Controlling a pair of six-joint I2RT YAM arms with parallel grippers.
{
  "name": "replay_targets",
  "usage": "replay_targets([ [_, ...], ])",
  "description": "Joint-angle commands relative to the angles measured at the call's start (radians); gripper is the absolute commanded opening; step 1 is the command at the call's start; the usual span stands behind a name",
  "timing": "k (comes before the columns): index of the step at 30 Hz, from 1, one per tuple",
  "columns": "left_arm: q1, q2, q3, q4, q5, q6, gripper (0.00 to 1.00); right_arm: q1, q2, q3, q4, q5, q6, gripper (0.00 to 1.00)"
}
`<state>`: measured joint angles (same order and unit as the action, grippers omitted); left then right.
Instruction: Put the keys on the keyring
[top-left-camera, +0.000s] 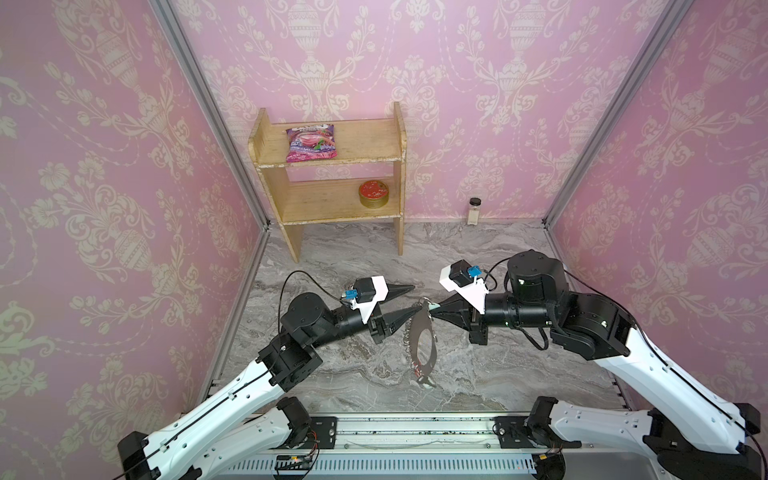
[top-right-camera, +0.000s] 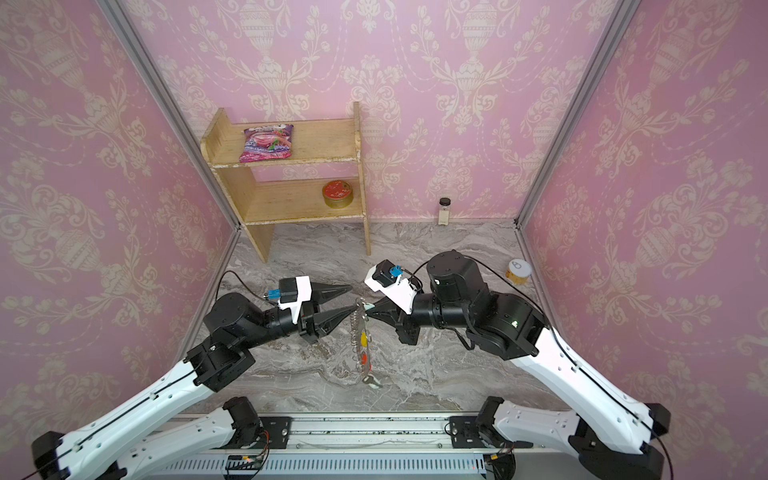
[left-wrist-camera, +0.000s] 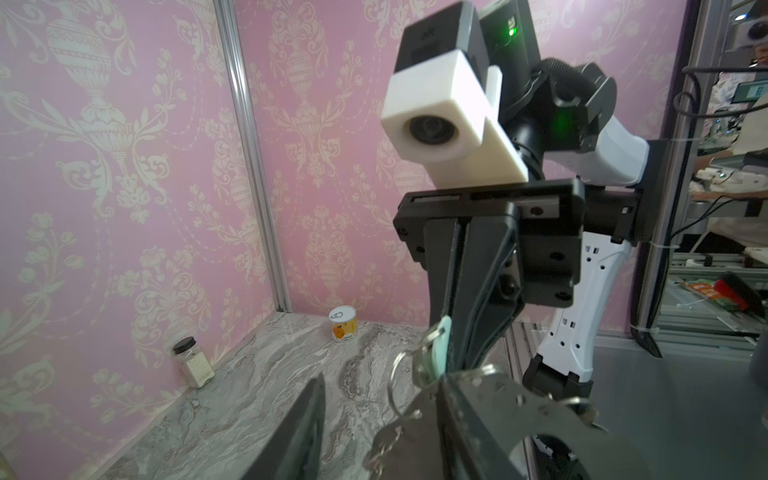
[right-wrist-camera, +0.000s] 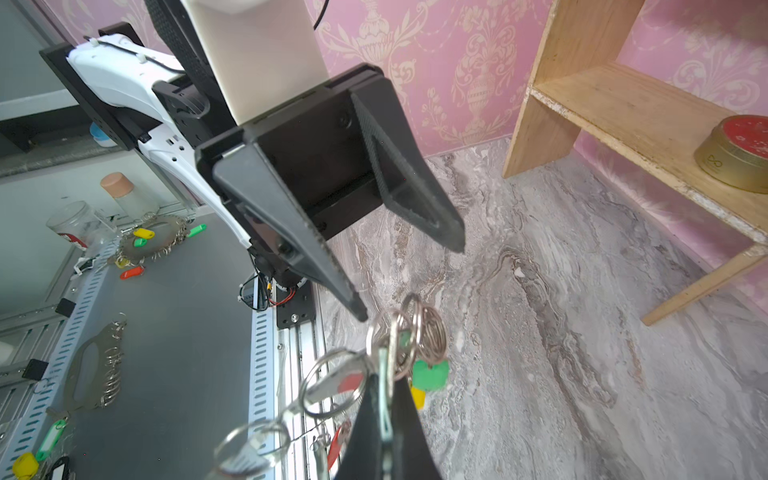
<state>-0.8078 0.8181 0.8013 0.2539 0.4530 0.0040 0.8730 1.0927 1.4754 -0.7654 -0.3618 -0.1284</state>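
The keyring (top-left-camera: 412, 332) (top-right-camera: 362, 324), a flat grey hoop lined with small loops and coloured tags, hangs on edge in mid-table in both top views, its lower end well above the marble. At its top, my right gripper (top-left-camera: 432, 309) (right-wrist-camera: 386, 378) is shut on the keys (top-left-camera: 433, 306) (left-wrist-camera: 442, 345), pinching the pale mint tag among silver rings. From the other side my left gripper (top-left-camera: 415, 298) (left-wrist-camera: 382, 376) stands open. One of its fingers (left-wrist-camera: 469, 424) lies against the hoop's (left-wrist-camera: 540, 415) top and the other is clear of it.
A wooden shelf (top-left-camera: 266, 145) at the back left carries a pink sweet bag (top-left-camera: 311, 143) and a red-lidded tin (top-left-camera: 374, 193). A small jar (top-left-camera: 473, 210) stands at the back wall, an orange-labelled can (top-right-camera: 518, 272) by the right wall. Spare hoops with tags (right-wrist-camera: 153, 241) lie outside the cell.
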Motion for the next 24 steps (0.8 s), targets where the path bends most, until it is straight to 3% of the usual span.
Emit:
replay_targets([
  [1,0.004,-0.053,-0.027,-0.065,-0.107,0.010,0.70,0.003,0.040,0.119,-0.104,0.042,-0.058,0.00],
  [3,0.004,-0.086,-0.042,-0.103,-0.155,0.000,0.81,0.001,0.065,0.169,-0.150,0.049,-0.071,0.00],
  [8,0.004,-0.168,-0.063,-0.198,-0.232,-0.031,0.92,0.006,0.133,0.283,-0.285,0.137,-0.085,0.00],
  [17,0.004,-0.273,-0.100,-0.335,-0.348,-0.034,0.97,0.008,0.283,0.322,-0.430,0.368,-0.025,0.00],
  [24,0.003,-0.289,-0.095,-0.380,-0.378,-0.034,0.99,0.001,0.381,0.351,-0.410,0.226,0.034,0.00],
])
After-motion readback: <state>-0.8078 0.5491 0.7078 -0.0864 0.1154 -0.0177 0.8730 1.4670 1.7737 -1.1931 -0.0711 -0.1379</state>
